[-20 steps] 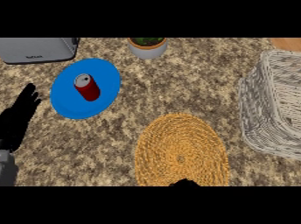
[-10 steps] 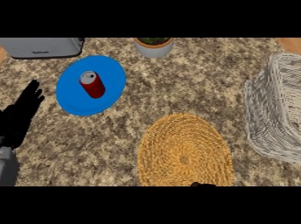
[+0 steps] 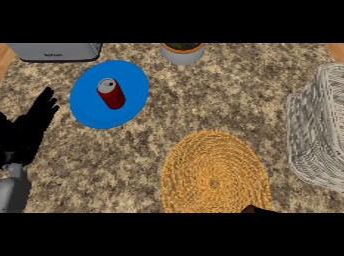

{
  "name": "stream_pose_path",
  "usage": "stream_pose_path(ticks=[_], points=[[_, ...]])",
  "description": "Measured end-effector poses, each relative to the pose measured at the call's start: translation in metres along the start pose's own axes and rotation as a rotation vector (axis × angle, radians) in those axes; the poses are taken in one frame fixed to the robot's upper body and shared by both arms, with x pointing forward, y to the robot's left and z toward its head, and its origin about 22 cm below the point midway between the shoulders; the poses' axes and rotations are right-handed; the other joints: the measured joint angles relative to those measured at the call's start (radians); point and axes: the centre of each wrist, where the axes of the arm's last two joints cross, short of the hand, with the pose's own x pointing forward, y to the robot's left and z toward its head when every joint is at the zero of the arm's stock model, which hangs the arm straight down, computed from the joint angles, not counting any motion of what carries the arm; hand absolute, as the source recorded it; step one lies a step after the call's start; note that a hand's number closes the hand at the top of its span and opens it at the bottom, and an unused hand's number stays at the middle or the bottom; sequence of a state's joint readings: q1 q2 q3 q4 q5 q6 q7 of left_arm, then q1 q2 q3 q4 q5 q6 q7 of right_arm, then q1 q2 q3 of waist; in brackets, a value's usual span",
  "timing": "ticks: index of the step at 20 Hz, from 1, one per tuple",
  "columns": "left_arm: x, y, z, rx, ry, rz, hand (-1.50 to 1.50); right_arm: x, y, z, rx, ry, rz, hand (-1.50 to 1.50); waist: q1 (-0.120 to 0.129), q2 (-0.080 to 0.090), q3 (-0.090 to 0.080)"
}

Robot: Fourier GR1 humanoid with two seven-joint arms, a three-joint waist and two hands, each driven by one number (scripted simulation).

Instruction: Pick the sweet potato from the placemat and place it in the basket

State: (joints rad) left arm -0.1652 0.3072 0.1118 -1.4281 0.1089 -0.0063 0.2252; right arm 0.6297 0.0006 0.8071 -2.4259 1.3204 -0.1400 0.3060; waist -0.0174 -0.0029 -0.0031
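A: Which containers do you see, and what is in each?

B: You see a wicker basket (image 3: 328, 135) at right, its inside hidden; a blue plate (image 3: 109, 95) carries a red can (image 3: 111, 93). The woven placemat (image 3: 215, 173) lies bare; no sweet potato shows.

A: And your hands?

B: Left hand (image 3: 21, 129) rests, fingers straight. Right hand (image 3: 258, 210): cannot tell.
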Motion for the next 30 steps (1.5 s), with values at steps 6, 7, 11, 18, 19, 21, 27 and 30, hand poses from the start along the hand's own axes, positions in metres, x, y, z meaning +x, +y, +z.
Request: stream_pose_path(ticks=[6,7,11,18,19,21,27,30], points=[[0.005,-0.003,-0.005,-0.014,-0.008,-0.005,0.0,0.0,-0.01,-0.02,-0.093,0.057,0.066,1.5,0.017,0.008,0.0],[0.006,-0.004,-0.006,-0.01,-0.011,-0.002,0.0,-0.001,-0.012,-0.025,-0.111,0.07,0.083,1.5,0.018,0.008,0.0],[0.007,-0.008,-0.007,-0.014,-0.017,-0.009,0.0,-0.008,-0.024,-0.045,-0.193,0.134,0.179,1.5,0.023,0.01,0.001],[0.008,-0.008,-0.01,-0.017,-0.011,-0.002,0.0,-0.025,-0.049,-0.079,-0.314,0.22,0.321,1.5,0.021,0.009,0.004],[0.008,-0.009,-0.01,-0.013,-0.013,0.001,0.0,-0.029,-0.052,-0.082,-0.325,0.23,0.335,1.5,0.019,0.008,0.004],[0.005,-0.007,-0.009,-0.01,-0.01,0.002,0.0,-0.036,-0.059,-0.089,-0.341,0.241,0.365,1.5,0.017,0.007,0.005],[-0.002,-0.002,-0.007,-0.006,-0.002,0.001,0.0,-0.058,-0.073,-0.112,-0.34,0.249,0.292,1.5,0.009,0.006,0.007],[-0.001,-0.001,-0.005,-0.007,0.0,0.002,0.0,-0.076,-0.089,-0.122,-0.337,0.239,0.205,1.5,0.011,0.004,0.007]])
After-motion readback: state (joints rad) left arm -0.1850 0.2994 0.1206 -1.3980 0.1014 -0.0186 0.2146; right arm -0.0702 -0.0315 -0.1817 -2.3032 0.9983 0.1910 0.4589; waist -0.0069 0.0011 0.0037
